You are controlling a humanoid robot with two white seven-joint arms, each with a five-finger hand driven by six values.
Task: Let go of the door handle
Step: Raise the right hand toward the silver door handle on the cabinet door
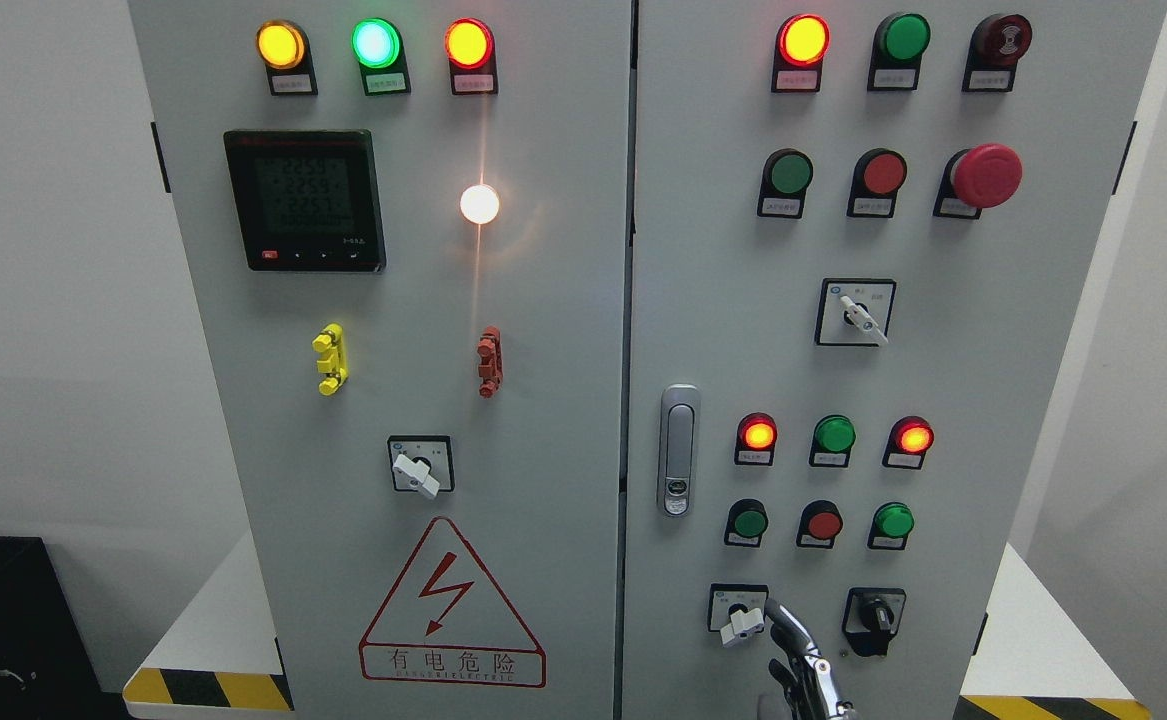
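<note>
The right hand (801, 665) rises from the bottom edge, below and right of the door handle (679, 449), mostly cut off; whether its fingers are spread or curled cannot be told. One silver finger (781, 618) points toward a white rotary switch (741, 625). The handle sits flush, untouched. Left of it, a warning triangle (451, 605) reads "有电危险". Button labels are illegible.

A grey cabinet (543, 400) fills the head view, both doors shut. The silver door handle (679, 450) sits flush and untouched (upright, on the right door's left edge). Low right, a metallic hand (801, 665) extends one finger (781, 615) beside a white selector switch (742, 624).
</note>
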